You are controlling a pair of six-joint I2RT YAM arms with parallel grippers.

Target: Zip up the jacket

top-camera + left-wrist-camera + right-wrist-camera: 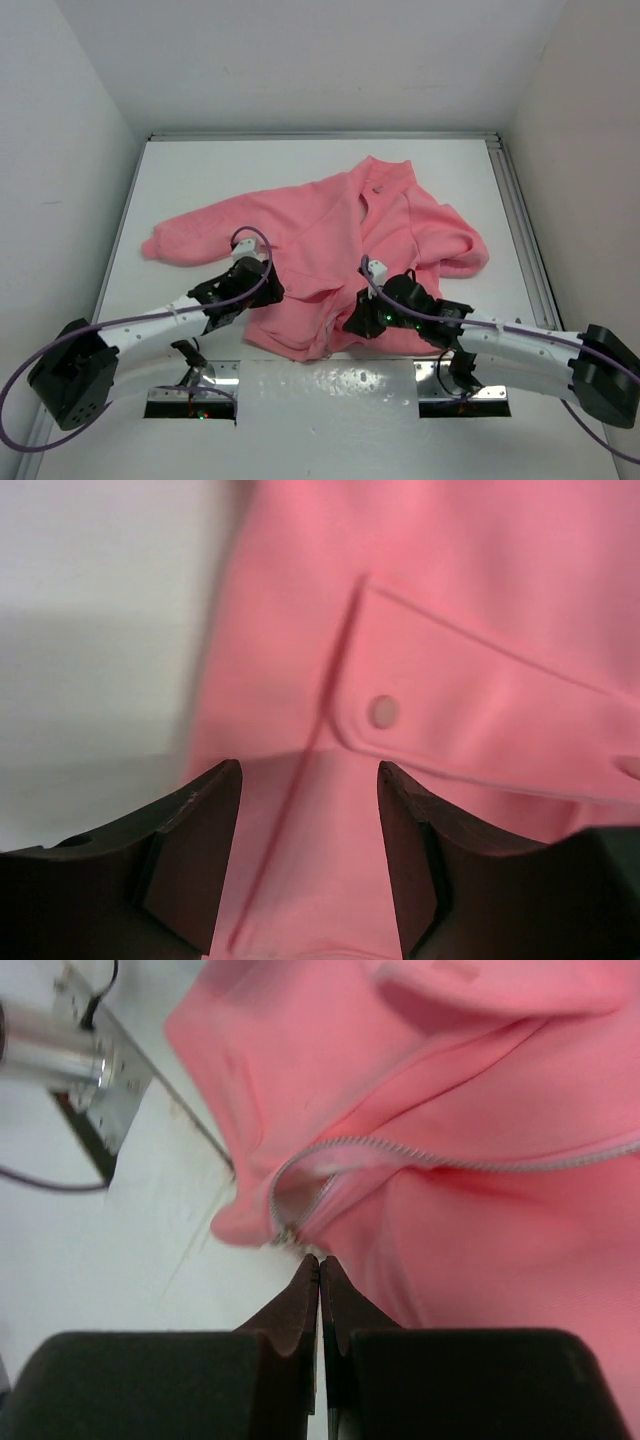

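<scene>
Overhead; both wrists close over jacket (pixel 320 225)

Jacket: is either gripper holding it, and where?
Left gripper open, holds nothing. Right gripper shut at the bottom end of the zipper; whether it pinches anything cannot be told.

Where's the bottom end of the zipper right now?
In the right wrist view, the zipper's lower end sits at the near hem corner of the jacket, just above and left of the tips of the right gripper, which is shut.
</scene>
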